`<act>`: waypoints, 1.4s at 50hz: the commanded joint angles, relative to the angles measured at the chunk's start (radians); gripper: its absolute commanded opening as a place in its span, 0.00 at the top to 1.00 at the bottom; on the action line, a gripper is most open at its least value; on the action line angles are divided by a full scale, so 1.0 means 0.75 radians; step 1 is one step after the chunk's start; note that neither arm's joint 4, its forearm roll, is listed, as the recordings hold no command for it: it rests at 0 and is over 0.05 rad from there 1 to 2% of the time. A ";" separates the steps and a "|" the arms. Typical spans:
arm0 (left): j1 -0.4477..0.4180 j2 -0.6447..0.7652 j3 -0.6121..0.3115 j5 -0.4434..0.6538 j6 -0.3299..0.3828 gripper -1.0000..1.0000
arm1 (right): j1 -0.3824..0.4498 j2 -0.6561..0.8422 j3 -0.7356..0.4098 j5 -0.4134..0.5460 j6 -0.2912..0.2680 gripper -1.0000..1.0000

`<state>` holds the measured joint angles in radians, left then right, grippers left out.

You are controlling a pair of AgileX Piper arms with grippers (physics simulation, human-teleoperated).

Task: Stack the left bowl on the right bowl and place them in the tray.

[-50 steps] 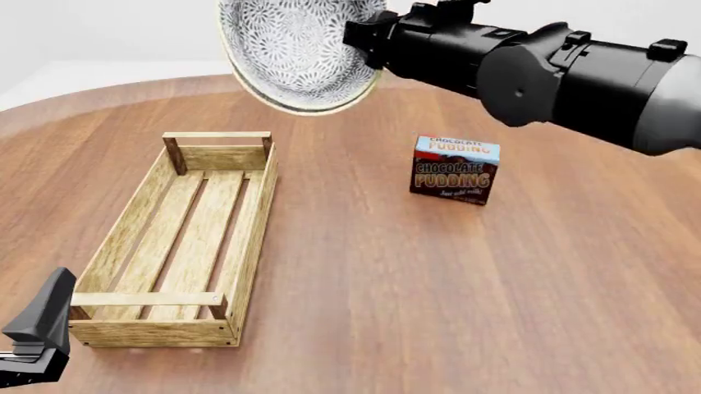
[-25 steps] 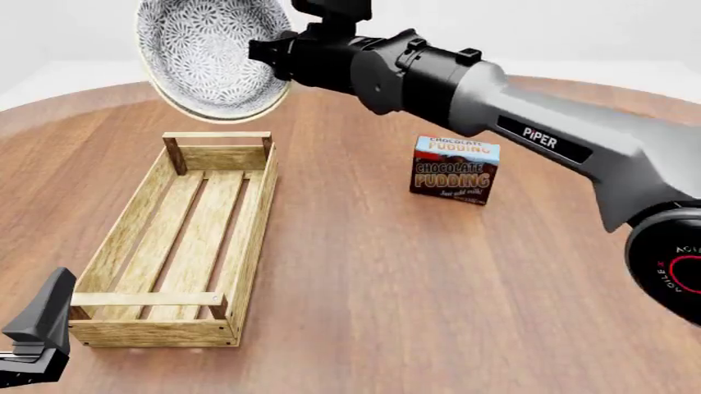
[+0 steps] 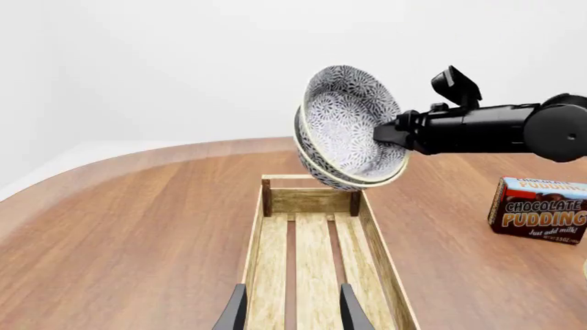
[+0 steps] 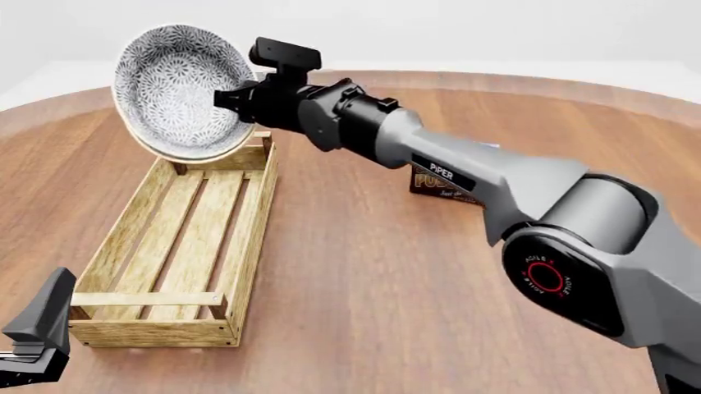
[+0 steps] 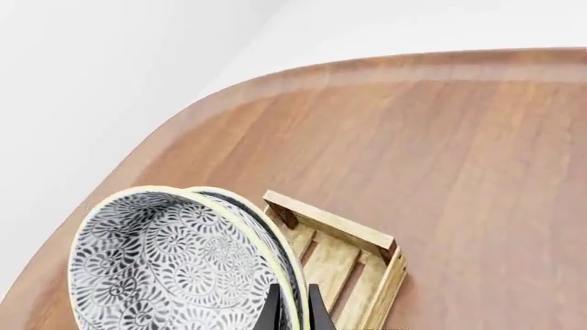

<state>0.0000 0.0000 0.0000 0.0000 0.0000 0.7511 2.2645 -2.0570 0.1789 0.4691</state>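
Your right gripper (image 4: pixel 232 100) is holding the two nested bowls in the air, its jaws pinched onto their rims. The left bowl (image 4: pixel 173 86) is sitting inside the right bowl (image 4: pixel 208 154), and the pair is tipped steeply on edge so that the patterned hollow is facing the front camera. In the left wrist view the same stack is showing as two pale rims lying one within the other, inner bowl (image 3: pixel 347 118) and outer bowl (image 3: pixel 317 161), with the right gripper (image 3: pixel 385 134) clamping them from the side. In the right wrist view the two jaws are lying close together across both rims, beside the inner bowl (image 5: pixel 165 265).

The stack is hanging above the far end of the tray (image 4: pixel 254 238), clear of its raised bar handle. The tray (image 3: pixel 317 199) is lying lengthwise on the wooden surface (image 4: pixel 362 287), with nothing resting on its slats.

Your left gripper (image 4: pixel 38 324) is sitting low at the tray's near end, and in its own wrist view its jaws are standing parted over the slats, holding nothing (image 3: pixel 291 313).

The chocolate pudding box (image 3: pixel 539 210) is standing upright on the surface to the right of the tray, well apart from it, partly hidden behind the right arm in the front view
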 commanded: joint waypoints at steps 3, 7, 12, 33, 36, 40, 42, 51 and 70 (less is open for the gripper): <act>0.000 0.000 0.000 0.000 0.000 0.00 | 0.051 0.069 -0.029 -0.033 0.024 1.00; 0.000 0.000 0.000 0.000 0.000 0.00 | 0.057 0.076 -0.015 -0.043 0.027 1.00; 0.000 0.000 0.000 0.000 0.000 0.00 | 0.066 0.084 0.011 -0.056 0.021 1.00; 0.000 0.000 0.000 0.000 0.000 0.00 | 0.109 0.138 0.050 -0.092 0.030 1.00; 0.000 0.000 0.000 0.000 0.000 0.00 | 0.110 0.140 0.055 -0.094 0.029 1.00; 0.000 0.000 0.000 0.000 0.000 0.00 | 0.110 0.141 0.071 -0.106 0.034 1.00; 0.000 0.000 0.000 0.000 0.000 0.00 | 0.112 0.146 0.085 -0.120 0.039 1.00; 0.000 0.000 0.000 0.000 0.000 0.00 | 0.118 0.180 0.074 -0.105 0.026 1.00; 0.000 0.000 0.000 0.000 0.000 0.00 | 0.106 0.211 0.097 -0.099 0.017 1.00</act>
<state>0.0000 0.0000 0.0000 0.0000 0.0000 0.8363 2.4179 -1.9772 0.1051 0.4812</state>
